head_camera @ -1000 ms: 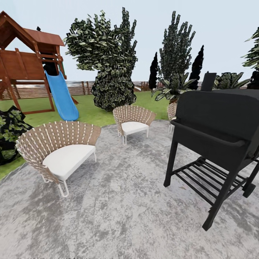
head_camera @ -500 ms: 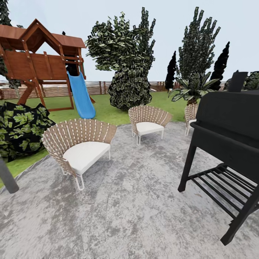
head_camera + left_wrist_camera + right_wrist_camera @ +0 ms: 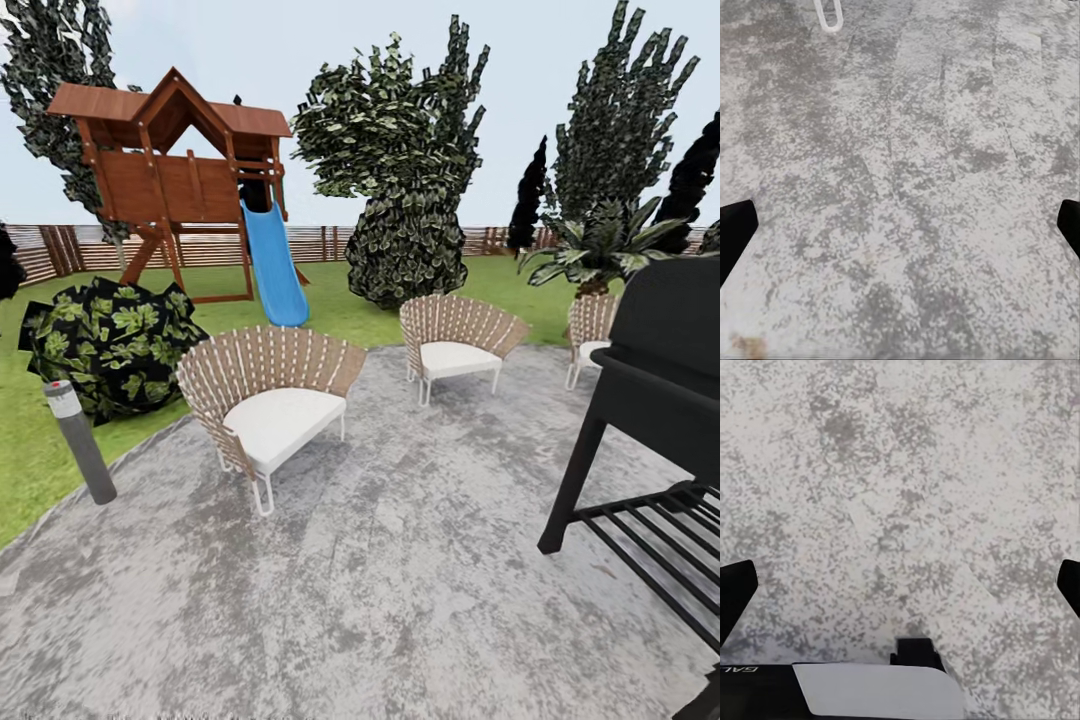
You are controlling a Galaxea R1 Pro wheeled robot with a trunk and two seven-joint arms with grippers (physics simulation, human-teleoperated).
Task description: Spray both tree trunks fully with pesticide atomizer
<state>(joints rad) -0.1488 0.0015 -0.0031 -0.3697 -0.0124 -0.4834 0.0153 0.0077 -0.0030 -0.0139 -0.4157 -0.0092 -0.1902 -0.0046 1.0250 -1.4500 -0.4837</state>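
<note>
While the robot stands on the mottled grey stone patio [image 3: 380,590] | both tools spread wide, empty | atomizer unfetched | green fenced lawn [image 3: 30,460] far left | spraying all left.

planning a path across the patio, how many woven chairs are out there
3. The nearest chair sits at the patio's left, by the lawn; a second chair stands farther back, centre; a third chair is partly hidden behind the black grill, which may hide more.

Three woven chairs [image 3: 270,400], one black grill [image 3: 655,440], one wooden playset [image 3: 175,180], one blue slide [image 3: 272,265], one bollard light [image 3: 78,440], one round bush [image 3: 112,345]
</note>
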